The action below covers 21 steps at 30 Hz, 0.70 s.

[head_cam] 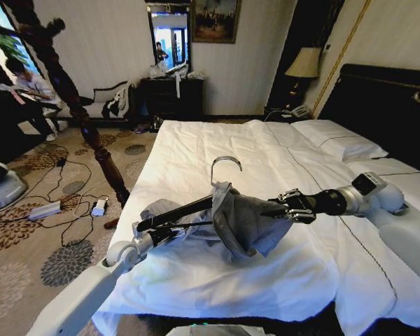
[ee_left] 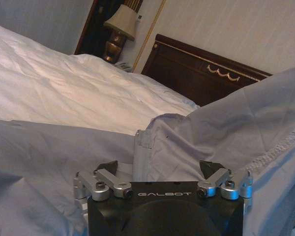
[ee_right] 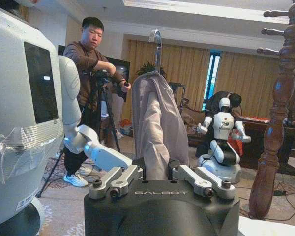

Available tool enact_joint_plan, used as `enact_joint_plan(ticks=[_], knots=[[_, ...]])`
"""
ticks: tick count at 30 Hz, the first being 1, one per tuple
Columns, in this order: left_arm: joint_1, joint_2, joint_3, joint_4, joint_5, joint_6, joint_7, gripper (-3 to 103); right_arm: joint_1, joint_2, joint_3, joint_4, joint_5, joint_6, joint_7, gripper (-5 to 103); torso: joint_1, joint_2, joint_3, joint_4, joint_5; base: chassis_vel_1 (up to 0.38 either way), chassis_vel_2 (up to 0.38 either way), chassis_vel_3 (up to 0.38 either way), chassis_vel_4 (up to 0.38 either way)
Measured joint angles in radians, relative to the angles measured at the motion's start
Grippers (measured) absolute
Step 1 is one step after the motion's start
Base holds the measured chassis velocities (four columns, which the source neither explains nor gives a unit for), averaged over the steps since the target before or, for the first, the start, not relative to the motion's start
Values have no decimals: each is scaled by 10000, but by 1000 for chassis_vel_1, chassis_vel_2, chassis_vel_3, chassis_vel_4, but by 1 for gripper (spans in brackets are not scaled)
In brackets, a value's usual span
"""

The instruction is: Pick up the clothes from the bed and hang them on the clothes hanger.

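Note:
The clothes (head_cam: 248,224), a grey-blue shirt, hang draped over a black clothes hanger (head_cam: 182,210) held above the bed (head_cam: 217,140). The hanger's metal hook (head_cam: 227,162) points up. My right gripper (head_cam: 288,205) reaches in from the headboard side and is shut on the shirt's edge. In the right wrist view, that gripper (ee_right: 156,169) pinches the hanging cloth (ee_right: 155,118) below the hook (ee_right: 158,42). My left gripper (head_cam: 169,229) sits just under the hanger's bare end. In the left wrist view, the gripper (ee_left: 158,169) stands open with shirt cloth (ee_left: 226,128) lying between and beyond the jaws.
A wooden coat stand (head_cam: 91,133) rises beside the bed's foot on the left. Cables and a power strip (head_cam: 45,210) lie on the carpet. Pillows (head_cam: 336,136) and the black headboard (head_cam: 385,105) are to the right. Another robot (ee_right: 221,142) stands in the room.

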Motion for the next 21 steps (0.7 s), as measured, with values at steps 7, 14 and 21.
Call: enact_joint_plan(ticks=[7,14,21], knots=[[-170,-219,2,295,-116,22,300,67,2,4,1,57,48,5,-1,19,0,0,0,0,0,0,0,0,0],[-209,-406,7,352,-186,47,477,45,1,15,-1,86,59,17,-1,19,0,0,0,0,0,0,0,0,0],[-52,-358,-254,182,-216,-32,457,18,-20,59,1,23,35,48,-7,19,0,0,0,0,0,0,0,0,0]])
